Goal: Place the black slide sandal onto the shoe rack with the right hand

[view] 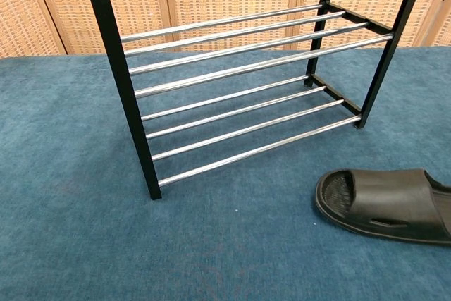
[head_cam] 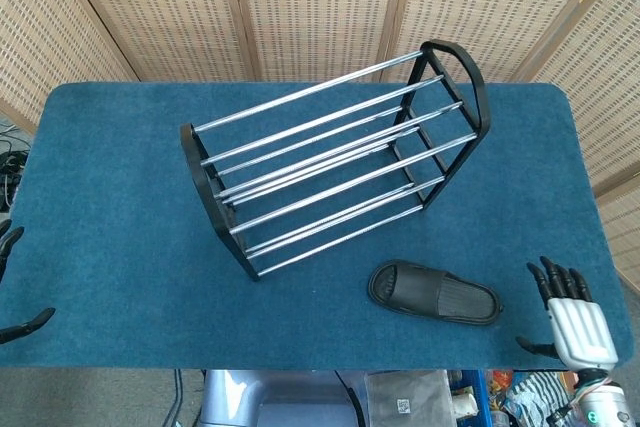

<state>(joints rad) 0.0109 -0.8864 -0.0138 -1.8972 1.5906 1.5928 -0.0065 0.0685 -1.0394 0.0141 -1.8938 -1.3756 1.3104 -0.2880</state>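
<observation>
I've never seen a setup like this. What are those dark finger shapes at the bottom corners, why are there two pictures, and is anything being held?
Both pictures come from cameras on the robot itself. The head view looks down on the whole blue table; the chest view sits lower and closer, looking across it.

The dark shapes are the robot's two mechanical hands. Its right hand shows at the lower right of the head view, fingers spread, over the table's near right corner. Only the fingertips of its left hand peek in at the lower left edge. Neither appears in the chest view.

On the table stand a shoe rack with black ends and shiny metal rails, and in front of it a black slide sandal lying flat on its sole. Nothing is held: the sandal lies apart from both hands, and the rack's rails are bare.
</observation>
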